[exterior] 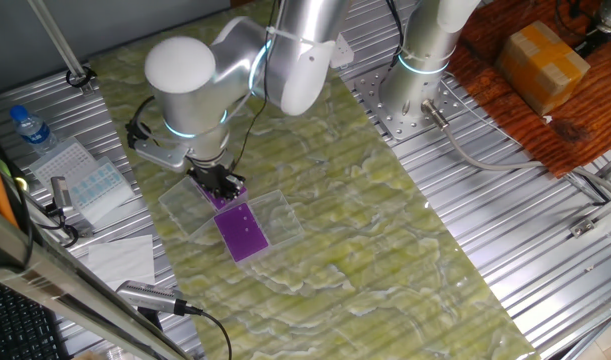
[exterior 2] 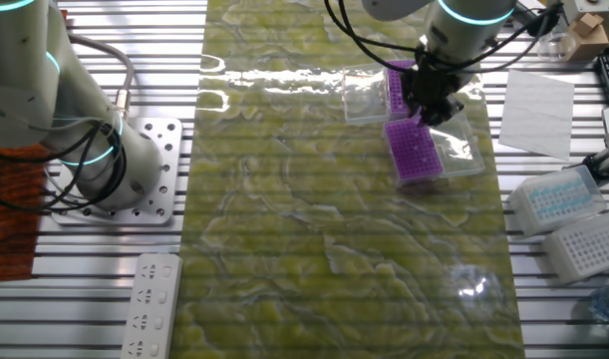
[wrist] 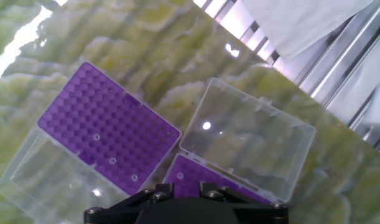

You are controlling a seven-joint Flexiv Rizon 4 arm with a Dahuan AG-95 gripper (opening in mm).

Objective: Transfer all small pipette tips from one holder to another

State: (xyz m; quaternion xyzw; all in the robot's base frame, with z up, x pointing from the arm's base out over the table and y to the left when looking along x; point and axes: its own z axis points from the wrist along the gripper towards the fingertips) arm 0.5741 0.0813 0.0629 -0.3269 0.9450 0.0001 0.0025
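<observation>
The black two-finger gripper (exterior: pixel 221 186), jaw state hidden, hovers over the far purple perforated tip holder (wrist: pixel 205 182), while tiny whitish pipette tips (wrist: pixel 112 160) dot the purple holder alongside (wrist: pixel 106 127).

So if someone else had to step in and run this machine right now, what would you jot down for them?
Hand: low over the two purple racks; its fingers are hidden from every camera, so I cannot tell if it is open, shut, or carrying a tip.
Racks: two purple tip holders side by side on the green mat, each in a clear box with the lid open. The hand is above the far rack.
Tips: about three small pipette tips show as pale rings in the near rack. The far rack is mostly hidden.
Done or left: which rack is being emptied is unclear. Check before going on.
</observation>
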